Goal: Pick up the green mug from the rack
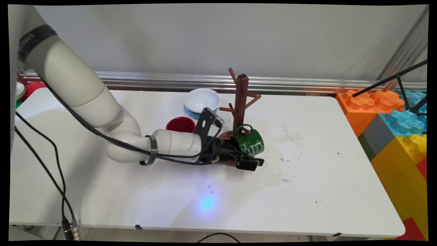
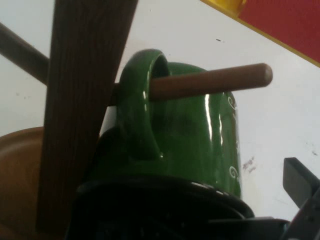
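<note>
Seemingly, from the main view, my jaws (image 1: 248,155) grip the green mug (image 1: 252,141) at the wooden mug tree (image 1: 239,106), desk (image 1: 307,191) centre, bowls at ten o'clock. Hand view: handle (image 2: 140,115) is threaded on a peg (image 2: 215,82); I judge release comes next.

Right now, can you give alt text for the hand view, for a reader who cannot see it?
A green mug hangs by its handle on a wooden peg of a brown mug tree, seen close up above the white table; the gripper's black linkage shows at the bottom right.

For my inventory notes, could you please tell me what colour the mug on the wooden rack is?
The mug is dark glossy green with thin white markings, clearest in the hand view.
</note>
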You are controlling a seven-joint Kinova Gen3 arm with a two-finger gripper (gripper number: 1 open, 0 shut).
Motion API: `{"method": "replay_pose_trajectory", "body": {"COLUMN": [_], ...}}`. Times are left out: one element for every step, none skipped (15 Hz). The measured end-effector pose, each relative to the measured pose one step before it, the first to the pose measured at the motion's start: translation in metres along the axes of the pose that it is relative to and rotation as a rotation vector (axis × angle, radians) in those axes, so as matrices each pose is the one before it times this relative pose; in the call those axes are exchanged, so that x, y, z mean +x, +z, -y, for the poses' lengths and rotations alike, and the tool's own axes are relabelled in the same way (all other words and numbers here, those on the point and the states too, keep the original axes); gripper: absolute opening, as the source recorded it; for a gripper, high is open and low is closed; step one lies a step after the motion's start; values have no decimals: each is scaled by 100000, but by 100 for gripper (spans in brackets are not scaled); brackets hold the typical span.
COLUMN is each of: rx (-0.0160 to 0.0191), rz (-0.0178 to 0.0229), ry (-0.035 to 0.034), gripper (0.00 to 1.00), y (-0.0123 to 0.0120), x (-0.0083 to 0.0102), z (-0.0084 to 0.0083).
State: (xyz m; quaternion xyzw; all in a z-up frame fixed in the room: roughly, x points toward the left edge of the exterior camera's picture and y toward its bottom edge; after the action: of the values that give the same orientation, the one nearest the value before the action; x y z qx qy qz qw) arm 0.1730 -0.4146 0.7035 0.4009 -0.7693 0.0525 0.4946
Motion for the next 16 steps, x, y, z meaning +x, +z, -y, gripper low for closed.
{"method": "replay_pose_trajectory", "body": {"rx": [-31, -104, -268, -252, -306, -413, -377, -380, -254, -190, -240, -36, -29, 173, 231, 214], "rz": [47, 83, 88, 98, 166, 153, 127, 149, 71, 151, 148, 67, 37, 5, -23, -44], "ry": [-292, -266, -235, -148, -106, -105, -67, -113, -43, -90, -142, -81, -32, 7, 78, 165], "gripper": [100, 100, 100, 100, 100, 100, 100, 100, 100, 100, 100, 100, 100, 0, 0, 0], "y": [170, 147, 128, 60, 28, 13, -23, -71, -62, -108, -177, -108, -115, -148, -127, -108], "x": [-2, -17, -18, -24, -35, -16, -2, 11, 19, 8, 8, -7, 12, 14, 42, 67], "z": [-65, -98, -159, -137, -168, -239, -228, -268, -184, -194, -262, -116, -137, -100, -87, -58]}}
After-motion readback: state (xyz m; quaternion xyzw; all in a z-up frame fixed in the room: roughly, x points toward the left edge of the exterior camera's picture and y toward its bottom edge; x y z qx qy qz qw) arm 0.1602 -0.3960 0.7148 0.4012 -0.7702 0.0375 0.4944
